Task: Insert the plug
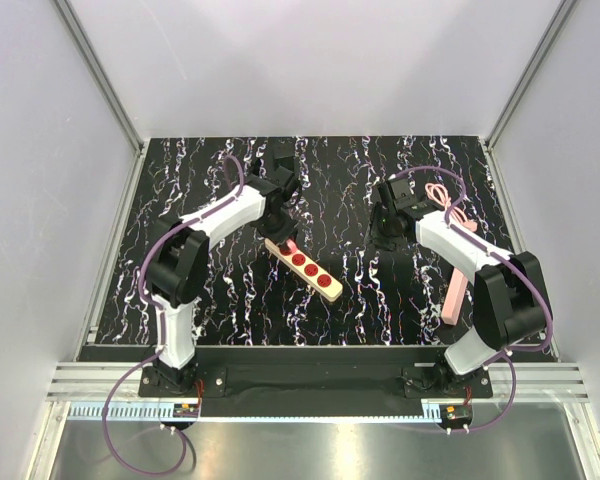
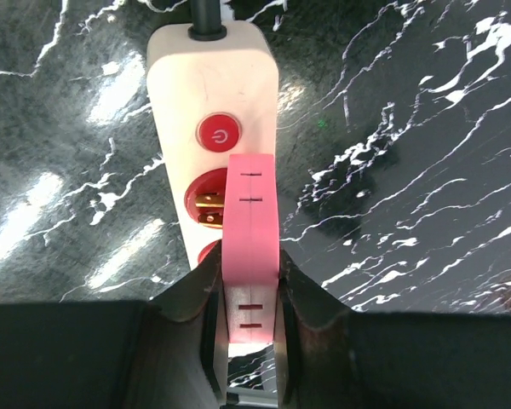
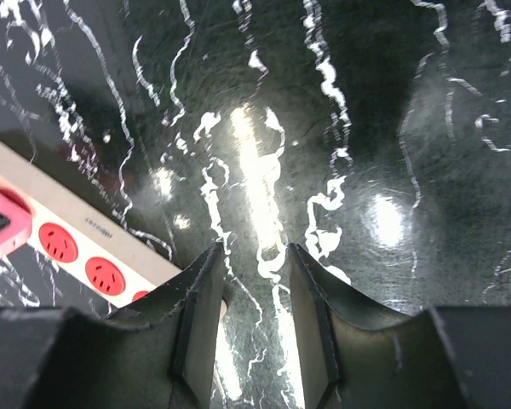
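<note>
My left gripper is shut on a pink boxy plug, gripping its sides. The plug hangs over the cream power strip, covering part of the first red socket just below the red power button. Whether its prongs touch the socket is hidden. From above, the plug sits at the strip's far end under the left gripper. My right gripper is open over bare black marbled table, to the right of the strip; nothing lies between its fingers.
A long pink bar lies at the right edge of the table, with a coiled pink cable behind the right arm. A black cord leaves the strip's far end. White walls enclose the table on three sides.
</note>
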Robot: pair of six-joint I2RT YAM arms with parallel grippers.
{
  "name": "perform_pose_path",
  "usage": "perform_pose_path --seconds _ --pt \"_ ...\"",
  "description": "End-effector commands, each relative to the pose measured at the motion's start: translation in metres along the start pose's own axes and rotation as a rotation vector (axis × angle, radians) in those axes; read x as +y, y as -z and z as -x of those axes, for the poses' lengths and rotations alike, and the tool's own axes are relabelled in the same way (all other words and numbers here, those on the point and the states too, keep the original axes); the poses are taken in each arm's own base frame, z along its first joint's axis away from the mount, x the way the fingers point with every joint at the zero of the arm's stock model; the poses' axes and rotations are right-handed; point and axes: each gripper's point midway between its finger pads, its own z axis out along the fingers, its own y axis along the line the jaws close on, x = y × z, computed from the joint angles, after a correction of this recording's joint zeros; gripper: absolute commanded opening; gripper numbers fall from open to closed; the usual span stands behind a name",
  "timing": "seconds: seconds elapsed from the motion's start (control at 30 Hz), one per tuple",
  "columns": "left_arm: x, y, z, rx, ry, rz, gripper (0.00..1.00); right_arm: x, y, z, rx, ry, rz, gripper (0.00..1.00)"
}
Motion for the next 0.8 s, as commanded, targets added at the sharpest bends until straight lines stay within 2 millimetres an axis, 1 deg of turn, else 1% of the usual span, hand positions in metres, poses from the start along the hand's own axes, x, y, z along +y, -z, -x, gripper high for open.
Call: perform_pose_path --seconds 0.0,0.03,0.07,0.1,0.13,0.17,0.2,0.23,0.27,0.3,0.33,0.37,0.4,0.43,0.47,0.5,0.53,0.57,0.6,0.63,0.67,0.7,0.73,0.77 --pt "0.019 0.016 0.026 -0.1 -0.034 0.075 0.0 0.025 0.02 0.015 -0.035 0.069 0.115 0.45" --pt "0.012 0.028 0.025 -0.094 -0.053 0.037 0.0 0.035 0.024 0.011 -0.009 0.095 0.179 0.45" --pt "0.002 0.04 0.025 -0.086 -0.064 -0.006 0.0 0.046 0.033 0.011 -0.014 0.129 0.242 0.47" --pt "-0.005 0.049 0.021 -0.068 -0.077 -0.042 0.0 0.053 0.039 0.011 -0.022 0.172 0.295 0.49" --pt "-0.01 0.064 0.019 -0.065 -0.107 -0.085 0.0 0.062 0.045 0.013 -0.042 0.19 0.348 0.51" --pt "-0.019 0.078 0.017 -0.06 -0.135 -0.136 0.0 0.071 0.058 0.016 -0.078 0.215 0.388 0.54" --pt "-0.031 0.091 0.012 -0.036 -0.178 -0.205 0.0 0.076 0.065 0.017 -0.102 0.24 0.418 0.57" --pt "-0.038 0.109 0.007 -0.028 -0.281 -0.28 0.0 0.081 0.067 0.019 -0.134 0.25 0.461 0.62" --pt "-0.044 0.122 0.004 -0.024 -0.328 -0.335 0.0 0.085 0.077 0.022 -0.168 0.248 0.491 0.64" --pt "-0.058 0.137 -0.006 0.005 -0.383 -0.438 0.0 0.092 0.083 0.027 -0.199 0.239 0.53 0.68" --pt "-0.056 0.152 -0.012 0.005 -0.473 -0.518 0.0 0.098 0.09 0.022 -0.191 0.241 0.575 0.69" --pt "-0.072 0.173 -0.025 0.037 -0.538 -0.678 0.0 0.103 0.096 0.023 -0.193 0.233 0.608 0.7" --pt "-0.075 0.186 -0.034 0.048 -0.589 -0.772 0.0 0.109 0.102 0.023 -0.188 0.21 0.643 0.72" --pt "-0.072 0.219 -0.042 0.037 -0.656 -0.91 0.0 0.119 0.113 0.021 -0.168 0.217 0.705 0.75" --pt "-0.062 0.212 -0.053 0.076 -0.686 -0.958 0.0 0.125 0.123 0.019 -0.163 0.224 0.753 0.75" --pt "-0.068 0.24 -0.063 0.08 -0.747 -1.122 0.0 0.135 0.135 0.021 -0.175 0.222 0.82 0.76" --pt "-0.056 0.249 -0.07 0.087 -0.779 -1.183 0.0 0.143 0.154 0.013 -0.157 0.252 0.912 0.77" --pt "-0.053 0.267 -0.08 0.107 -0.841 -1.278 0.0 0.148 0.165 0.011 -0.154 0.248 0.963 0.77" --pt "-0.047 0.273 -0.085 0.124 -0.871 -1.31 0.0 0.152 0.175 0.011 -0.189 0.273 1.022 0.77" --pt "-0.04 0.278 -0.09 0.14 -0.901 -1.34 0.0 0.154 0.186 0.003 -0.18 0.302 1.074 0.77" --pt "-0.033 0.292 -0.099 0.175 -0.961 -1.418 0.0 0.153 0.2 0.0 -0.203 0.326 1.113 0.79" --pt "-0.026 0.304 -0.104 0.182 -0.987 -1.466 0.0 0.153 0.208 -0.009 -0.205 0.351 1.171 0.8" --pt "-0.02 0.306 -0.108 0.203 -0.995 -1.489 0.0 0.153 0.222 -0.014 -0.226 0.38 1.22 0.82" --pt "-0.015 0.317 -0.113 0.207 -1.037 -1.538 0.0 0.154 0.231 -0.02 -0.204 0.372 1.271 0.85"
